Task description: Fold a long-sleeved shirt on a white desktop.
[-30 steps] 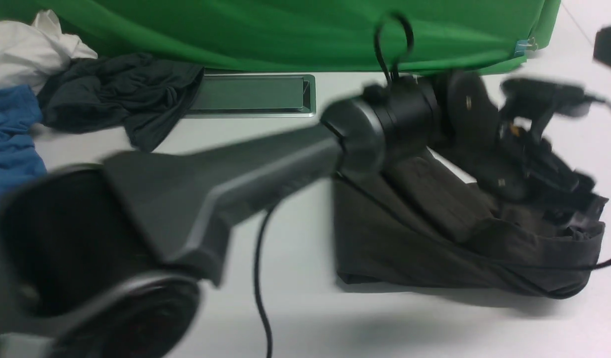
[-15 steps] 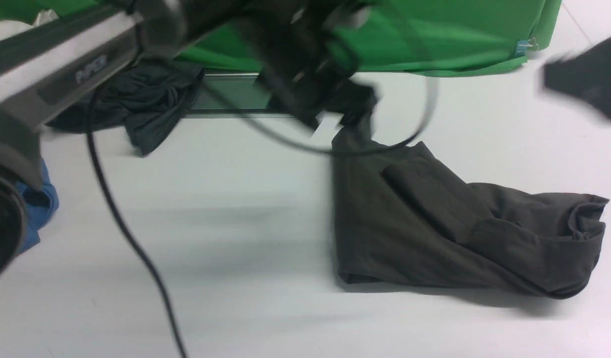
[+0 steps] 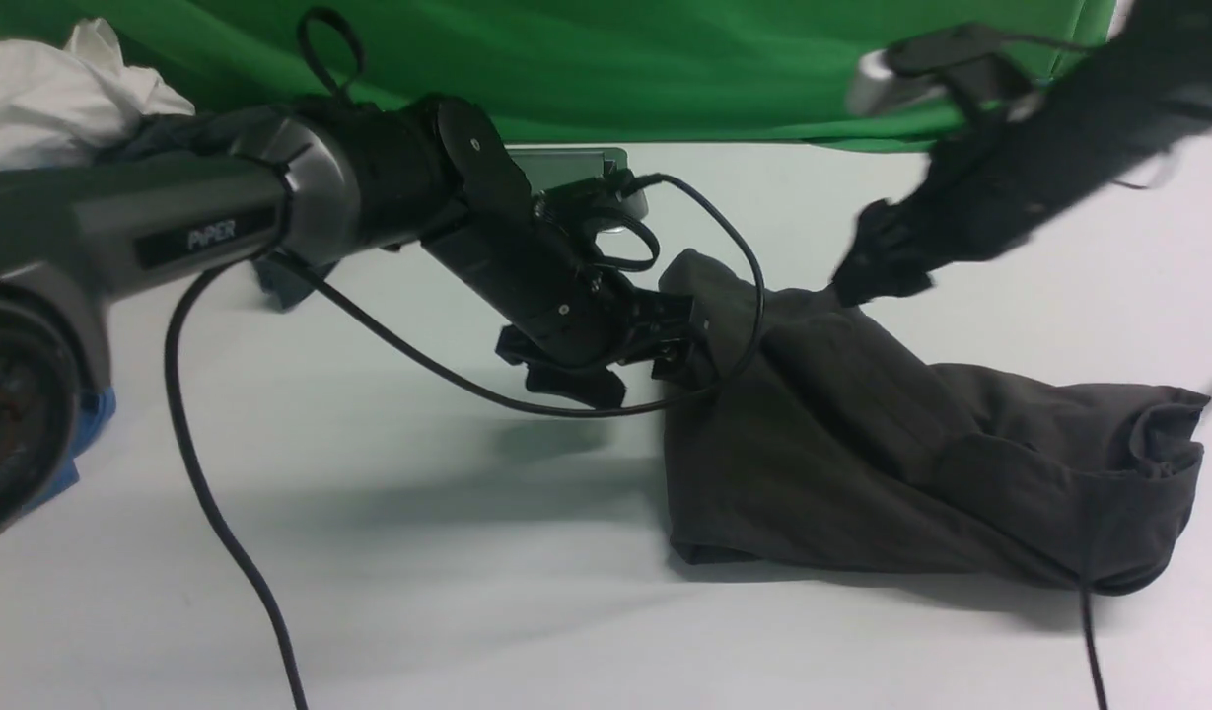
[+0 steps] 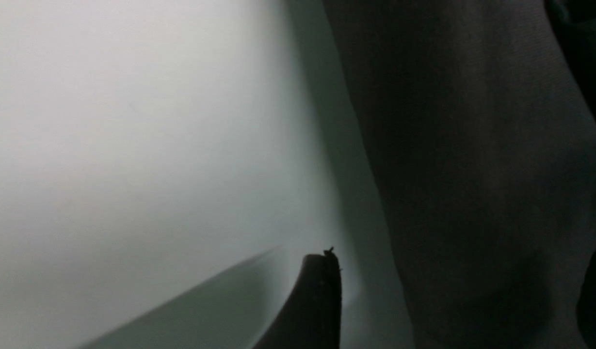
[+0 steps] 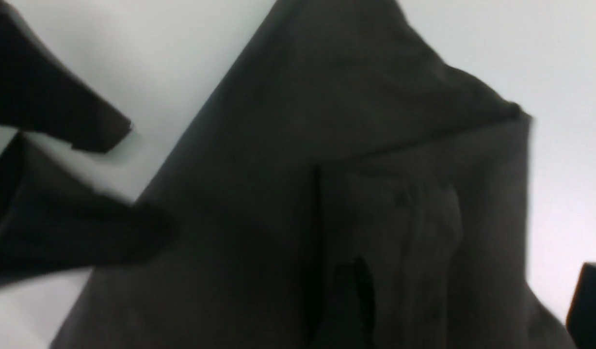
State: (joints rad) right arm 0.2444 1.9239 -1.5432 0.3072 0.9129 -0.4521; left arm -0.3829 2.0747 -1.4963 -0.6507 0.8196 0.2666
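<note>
The long-sleeved shirt [image 3: 862, 454] lay in a loose, creased bundle on the white table [image 3: 448, 602], its far left corner standing up in a small peak and its right end bunched into folds. The left gripper [image 3: 677, 340] was at the shirt's left edge, just below that peak and right against the cloth. In the left wrist view its fingers [image 4: 319, 295] were spread, one over bare table just beside the shirt's edge and the other over the fabric, so the edge ran between them with nothing pinched. The right gripper [image 3: 867, 276], blurred, was at the shirt's far edge, to the right of the peak. Its fingers [image 5: 588, 300] looked spread above the folds, though I could not tell whether they touched the cloth. A black cable [image 3: 211, 513] hung from the left arm and looped across the shirt's left edge. Beyond the shirt a green cloth [image 3: 615, 69] hung along the back, and a metal-rimmed hatch [image 3: 566, 160] showed to the shirt's far left, mostly hidden by the left arm. A white cloth [image 3: 53, 99] and a blue garment [image 3: 83, 424] lay well apart from the shirt, off to its left
</note>
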